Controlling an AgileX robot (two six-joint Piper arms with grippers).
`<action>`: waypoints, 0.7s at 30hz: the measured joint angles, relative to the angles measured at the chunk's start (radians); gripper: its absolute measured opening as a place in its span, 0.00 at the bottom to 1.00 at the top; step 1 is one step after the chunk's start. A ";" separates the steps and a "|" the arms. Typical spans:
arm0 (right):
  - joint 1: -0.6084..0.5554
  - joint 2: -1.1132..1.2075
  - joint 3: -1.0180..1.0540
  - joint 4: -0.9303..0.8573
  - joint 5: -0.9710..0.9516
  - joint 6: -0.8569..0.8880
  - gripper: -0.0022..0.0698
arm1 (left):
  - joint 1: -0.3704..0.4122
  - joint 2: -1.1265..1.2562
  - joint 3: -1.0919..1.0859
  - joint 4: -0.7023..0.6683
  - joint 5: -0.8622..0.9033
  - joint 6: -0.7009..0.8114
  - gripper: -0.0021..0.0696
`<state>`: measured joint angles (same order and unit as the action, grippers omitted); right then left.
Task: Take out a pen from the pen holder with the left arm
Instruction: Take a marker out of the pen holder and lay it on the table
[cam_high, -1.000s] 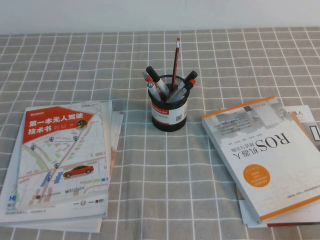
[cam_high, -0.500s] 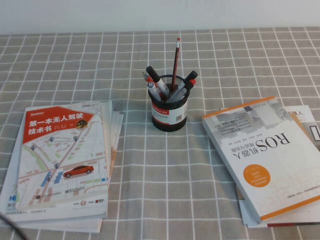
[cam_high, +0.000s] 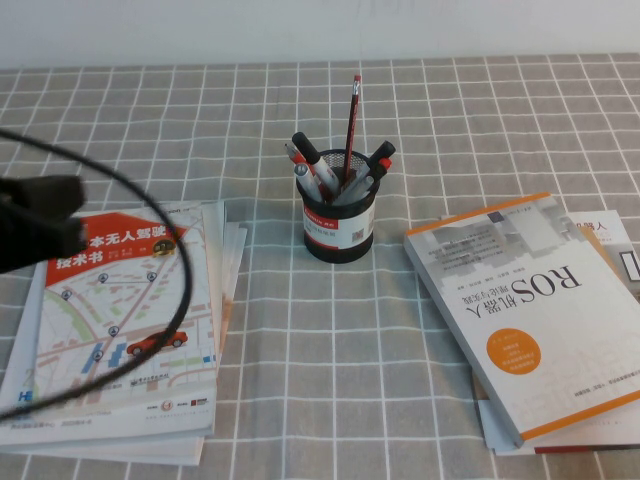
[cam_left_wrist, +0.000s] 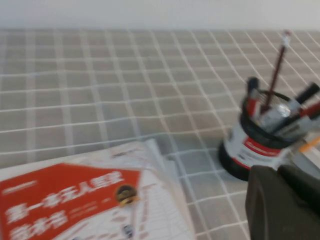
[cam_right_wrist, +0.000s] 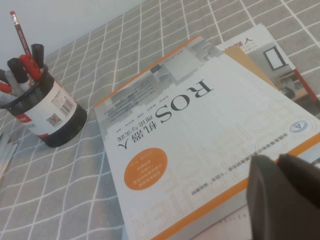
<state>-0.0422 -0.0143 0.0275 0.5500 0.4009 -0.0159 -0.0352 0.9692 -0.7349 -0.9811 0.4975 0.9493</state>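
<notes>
L gripper, blurred and cut off at left edge over red-and-white map-cover book, is seen w/ jaws together, empty. R gripper, jaws together, is seen only in its wrist view, over white-and-orange ROS book. Bare grey checked cloth lies btwn books. Black mesh pen holder is set centre; capped pens lean outward, red pencil near-upright, eraser up.

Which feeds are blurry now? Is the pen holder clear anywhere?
High view: pen holder sharp; left gripper a blurred dark shape over the map book. Left wrist view: soft all over. Right wrist view: crisp, right gripper an unfocused blob above the ROS book.
</notes>
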 joint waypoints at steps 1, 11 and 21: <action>0.000 0.000 0.000 0.000 0.000 0.000 0.01 | 0.000 0.049 -0.018 -0.063 0.023 0.077 0.02; 0.000 0.000 0.000 0.000 0.000 0.000 0.01 | -0.077 0.391 -0.145 -0.451 0.079 0.585 0.04; 0.000 0.000 0.000 0.000 0.000 0.000 0.01 | -0.327 0.651 -0.265 -0.650 0.052 1.075 0.58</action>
<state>-0.0422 -0.0143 0.0275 0.5500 0.4009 -0.0159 -0.3626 1.6201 -0.9997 -1.6313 0.5498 2.0241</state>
